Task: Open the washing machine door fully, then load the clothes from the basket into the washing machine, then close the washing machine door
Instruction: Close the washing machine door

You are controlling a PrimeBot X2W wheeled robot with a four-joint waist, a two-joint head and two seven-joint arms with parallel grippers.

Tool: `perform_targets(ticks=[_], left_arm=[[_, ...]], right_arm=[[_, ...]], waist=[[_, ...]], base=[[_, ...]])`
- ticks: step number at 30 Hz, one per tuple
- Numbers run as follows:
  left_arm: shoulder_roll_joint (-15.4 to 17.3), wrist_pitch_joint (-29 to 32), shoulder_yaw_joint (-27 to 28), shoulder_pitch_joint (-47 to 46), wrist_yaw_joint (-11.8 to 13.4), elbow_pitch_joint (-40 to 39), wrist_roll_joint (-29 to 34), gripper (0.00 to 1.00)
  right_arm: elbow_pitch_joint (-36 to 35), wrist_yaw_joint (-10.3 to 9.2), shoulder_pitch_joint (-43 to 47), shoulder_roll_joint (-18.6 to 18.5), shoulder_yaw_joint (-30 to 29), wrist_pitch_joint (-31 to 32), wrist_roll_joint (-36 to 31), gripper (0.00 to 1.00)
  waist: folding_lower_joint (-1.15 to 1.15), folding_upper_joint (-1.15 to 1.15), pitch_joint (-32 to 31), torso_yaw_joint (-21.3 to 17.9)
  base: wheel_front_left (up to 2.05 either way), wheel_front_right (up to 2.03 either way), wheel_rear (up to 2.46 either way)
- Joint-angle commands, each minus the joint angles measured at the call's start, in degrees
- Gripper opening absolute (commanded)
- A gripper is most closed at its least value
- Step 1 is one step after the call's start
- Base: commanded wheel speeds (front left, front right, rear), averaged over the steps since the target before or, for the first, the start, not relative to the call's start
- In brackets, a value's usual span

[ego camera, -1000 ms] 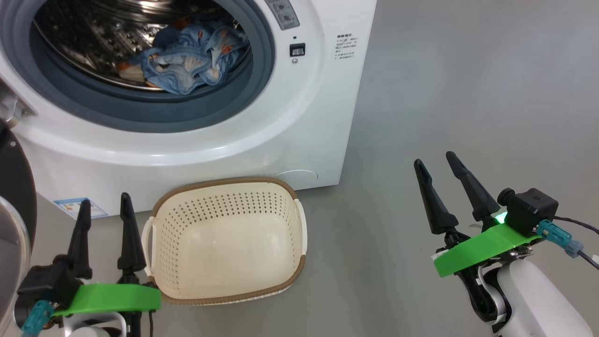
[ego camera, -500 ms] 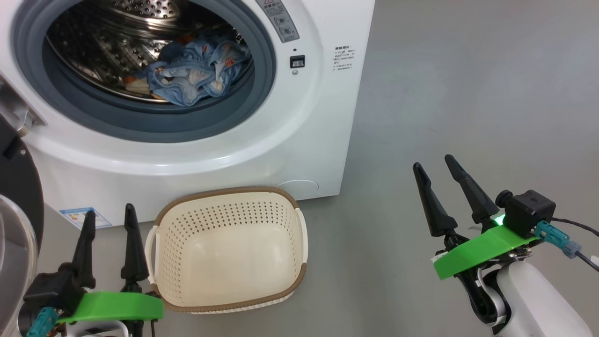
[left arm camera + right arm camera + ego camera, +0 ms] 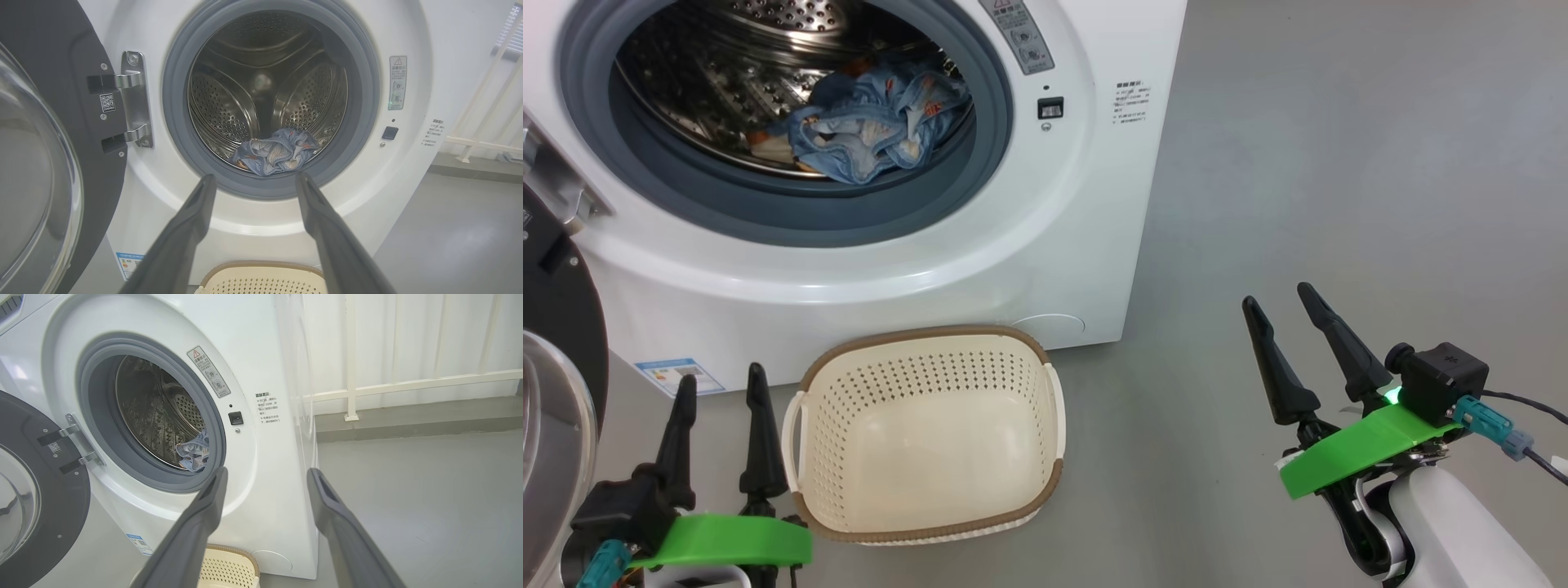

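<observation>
**Loading looked finished; the door came next**

The small cream plastic basket with the brown woven rim (image 3: pixel 915 333) stood on the grey floor (image 3: pixel 1339 163), just in front of the big white front-loading washing machine (image 3: pixel 1045 261), and I saw nothing inside it. The light blue printed clothes (image 3: pixel 874 135) lay in a heap at the front of the perforated steel drum (image 3: pixel 261 90), behind the grey rubber ring (image 3: pixel 792 220). So I judged that the loading was done and that closing was the step in hand.

The large round black door with the glass bowl (image 3: pixel 45 155) stood wide open on its hinge at my left. My left claw (image 3: pixel 723 374) hovered just beside the basket, fingers apart and holding nothing. My right claw (image 3: pixel 1276 294) hung well apart to the right, also spread and empty.

The next move, as I judged it, called for the left claw to get behind the door and push it round to the mouth.
</observation>
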Motion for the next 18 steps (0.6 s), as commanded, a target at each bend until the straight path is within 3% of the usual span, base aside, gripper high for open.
perform_targets(ticks=[1,9,18], left_arm=[[1.2,0.0,1.6,-0.5,0.3,-1.4,-0.3,1.0],[1.5,-0.1,1.5,-0.7,0.7,-1.5,-0.6,1.0],[1.5,-0.3,1.3,-0.6,0.7,-1.8,-0.8,1.0]], right_arm=[[-1.3,0.25,0.0,-0.5,1.2,-0.5,0.2,1.0],[-1.2,0.25,-0.1,-0.4,1.0,-0.5,0.2,1.0],[-1.2,0.25,0.0,-0.3,0.8,-0.5,0.2,1.0]], waist=[[0.0,0.0,0.0,0.0],[0.0,0.0,0.3,0.2],[0.0,0.0,0.1,0.5]], base=[[0.0,0.0,0.0],[-0.44,0.19,0.25],[-1.68,1.31,0.37]])
